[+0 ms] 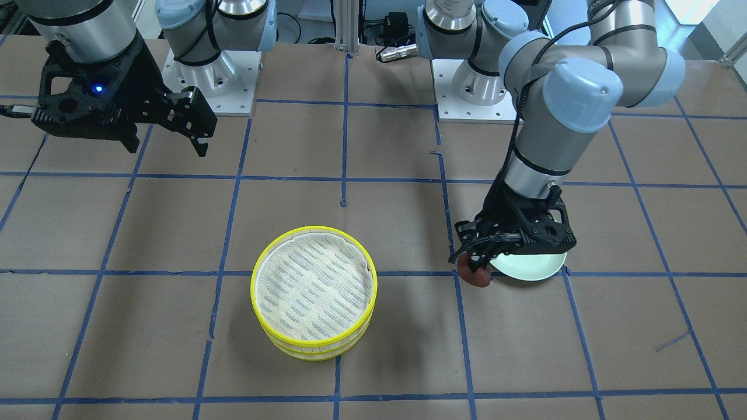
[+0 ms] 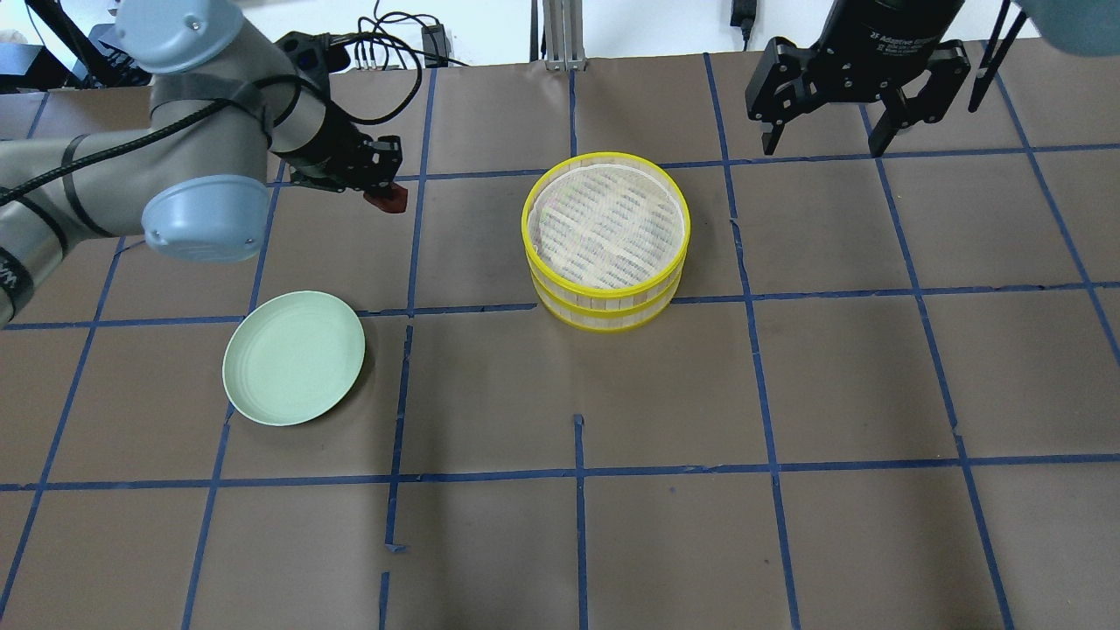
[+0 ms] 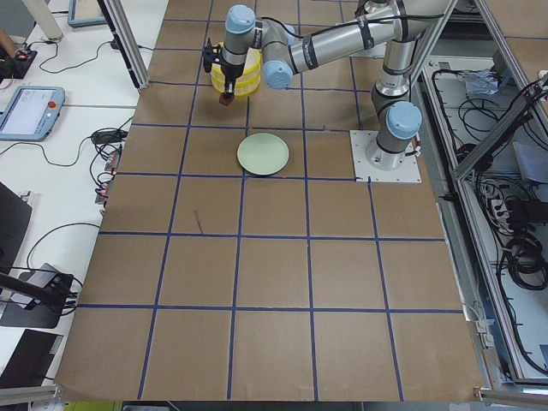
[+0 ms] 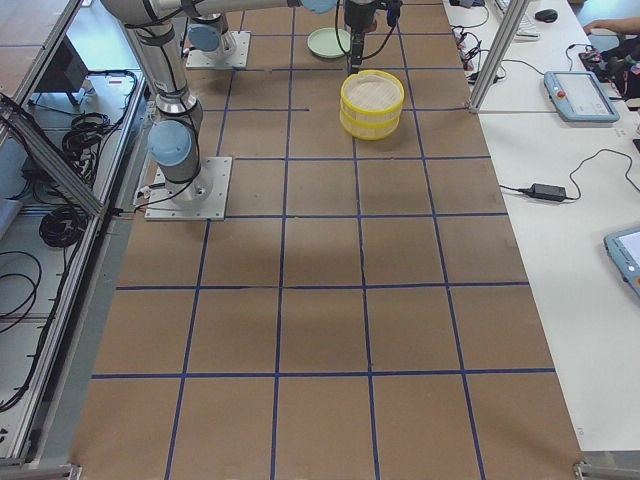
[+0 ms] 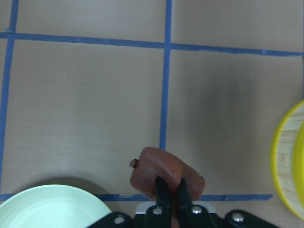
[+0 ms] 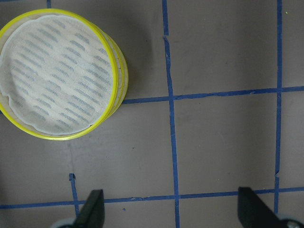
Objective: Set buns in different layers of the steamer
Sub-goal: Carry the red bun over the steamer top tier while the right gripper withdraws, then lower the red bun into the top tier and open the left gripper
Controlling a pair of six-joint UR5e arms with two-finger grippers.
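Two yellow-rimmed steamer layers stand stacked mid-table; the top mesh floor is bare. They also show in the front view and the right wrist view. My left gripper is shut on the reddish-brown bun and holds it above the table, left of the steamer and beyond the plate. The left wrist view shows the bun pinched between the fingers. My right gripper is open and empty, raised to the right of the steamer. The white bun is out of view.
A pale green plate lies empty on the robot's left side, nearer the robot than the held bun. Blue tape lines grid the brown table. The arm bases stand at the robot's edge.
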